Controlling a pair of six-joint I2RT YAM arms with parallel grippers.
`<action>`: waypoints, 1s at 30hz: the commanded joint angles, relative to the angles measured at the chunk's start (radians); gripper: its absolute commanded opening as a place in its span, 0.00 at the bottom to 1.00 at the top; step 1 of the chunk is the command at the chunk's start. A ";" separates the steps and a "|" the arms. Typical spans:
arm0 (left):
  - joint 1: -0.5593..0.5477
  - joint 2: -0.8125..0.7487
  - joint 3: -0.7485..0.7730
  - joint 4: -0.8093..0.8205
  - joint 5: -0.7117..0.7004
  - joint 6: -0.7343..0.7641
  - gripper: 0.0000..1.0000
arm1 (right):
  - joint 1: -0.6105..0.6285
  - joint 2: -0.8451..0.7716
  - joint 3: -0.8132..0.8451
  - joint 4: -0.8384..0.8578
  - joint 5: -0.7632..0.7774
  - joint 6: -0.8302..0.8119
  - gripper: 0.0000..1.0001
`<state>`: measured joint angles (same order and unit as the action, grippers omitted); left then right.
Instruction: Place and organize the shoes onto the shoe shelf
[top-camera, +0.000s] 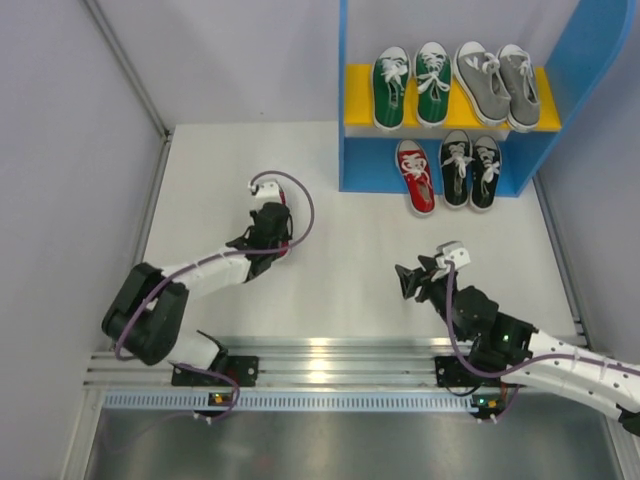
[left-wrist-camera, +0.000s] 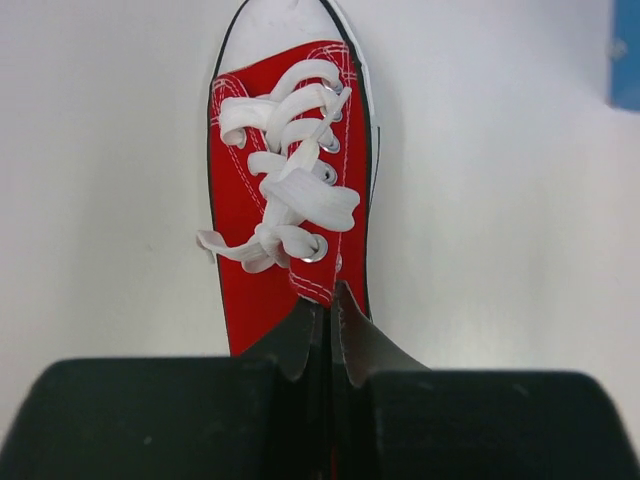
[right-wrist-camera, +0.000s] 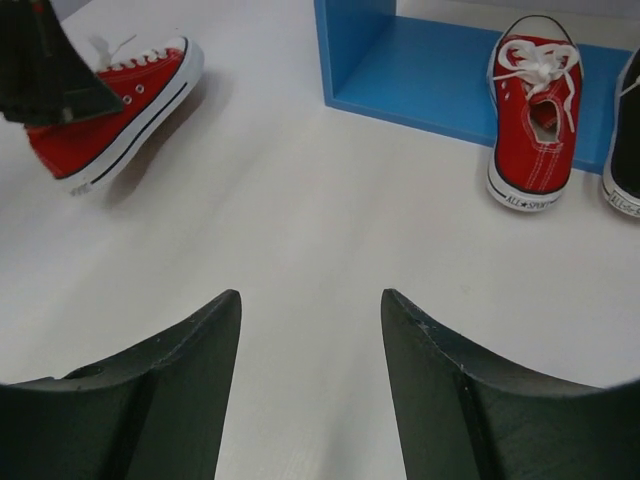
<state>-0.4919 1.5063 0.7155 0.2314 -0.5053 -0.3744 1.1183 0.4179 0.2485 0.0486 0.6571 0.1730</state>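
Note:
A loose red shoe (left-wrist-camera: 290, 190) is held just above the white table with its toe pointing away from my left wrist camera. My left gripper (left-wrist-camera: 332, 305) is shut on the rim of its opening, just behind the laces. From above, the left gripper (top-camera: 272, 238) covers most of this red shoe (top-camera: 284, 252). The shoe shelf (top-camera: 355, 150) holds a green pair (top-camera: 412, 86) and a grey pair (top-camera: 497, 83) on its yellow board. Its blue bottom level carries one red shoe (top-camera: 415, 177) and a black pair (top-camera: 470, 170). My right gripper (right-wrist-camera: 310, 298) hangs open over bare table.
The right wrist view shows the shelf's blue base (right-wrist-camera: 400, 70), the shelved red shoe (right-wrist-camera: 530, 110) and the edge of a black shoe (right-wrist-camera: 625, 150). Grey walls close in the table on the left and right. A metal rail (top-camera: 330, 360) runs along the near edge.

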 joint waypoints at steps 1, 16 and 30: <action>-0.115 -0.199 -0.062 -0.152 -0.075 -0.142 0.00 | 0.008 -0.072 0.069 -0.041 0.091 -0.030 0.59; -0.622 -0.325 0.004 -0.466 -0.110 -0.351 0.00 | 0.000 -0.289 0.245 -0.351 0.288 -0.072 0.74; -0.654 0.047 0.351 -0.078 -0.242 0.011 0.00 | 0.000 -0.347 0.239 -0.435 0.243 0.005 0.74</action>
<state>-1.1507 1.5261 0.9951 -0.0708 -0.6289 -0.4904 1.1160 0.0906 0.4728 -0.3691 0.9131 0.1627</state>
